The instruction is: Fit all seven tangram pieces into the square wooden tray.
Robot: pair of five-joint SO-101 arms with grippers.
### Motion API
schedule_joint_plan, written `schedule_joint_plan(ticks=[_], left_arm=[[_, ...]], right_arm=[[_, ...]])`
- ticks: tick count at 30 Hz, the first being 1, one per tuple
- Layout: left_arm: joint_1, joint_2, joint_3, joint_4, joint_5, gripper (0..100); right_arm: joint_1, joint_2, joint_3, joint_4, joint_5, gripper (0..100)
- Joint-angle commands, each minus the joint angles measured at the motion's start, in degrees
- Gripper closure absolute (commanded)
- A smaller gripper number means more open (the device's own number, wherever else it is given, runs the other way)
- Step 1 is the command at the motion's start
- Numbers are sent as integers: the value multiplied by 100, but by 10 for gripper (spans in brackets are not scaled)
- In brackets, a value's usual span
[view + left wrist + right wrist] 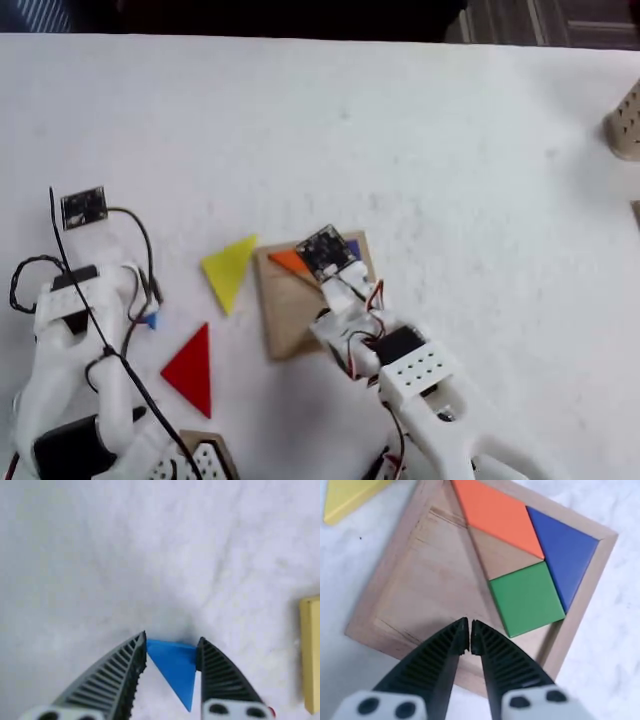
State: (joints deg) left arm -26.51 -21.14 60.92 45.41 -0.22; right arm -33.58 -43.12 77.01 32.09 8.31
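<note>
Your left hand (pixel 171 639) pinches the blue triangle (pixel 175 672) on the bench (pixel 150 555), well apart from the tray (pixel 430 580), likely to carry it there, while your right hand (pixel 470 625) hovers closed over the tray's bare half.

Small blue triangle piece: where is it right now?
In the left wrist view the small blue triangle piece sits pinched between the fingers of the left gripper; in the high view it is left of the red triangle piece.
</note>
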Motion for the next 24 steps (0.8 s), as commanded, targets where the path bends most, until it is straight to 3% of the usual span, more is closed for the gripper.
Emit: schedule_joint_plan(ticks=[1, 4, 10, 24], left_arm=[[92, -127, -132, -97, 9, 968], [-48, -136, -149, -97, 18, 945], [-215, -145, -149, -79, 457, 760], [-488, -84, -202, -88, 993, 766]], right_arm=[[57, -198, -44, 4, 97, 981], [22, -189, -26, 4, 97, 981], [-127, -198, -26, 4, 97, 981], [-171, -198, -44, 4, 105, 981]])
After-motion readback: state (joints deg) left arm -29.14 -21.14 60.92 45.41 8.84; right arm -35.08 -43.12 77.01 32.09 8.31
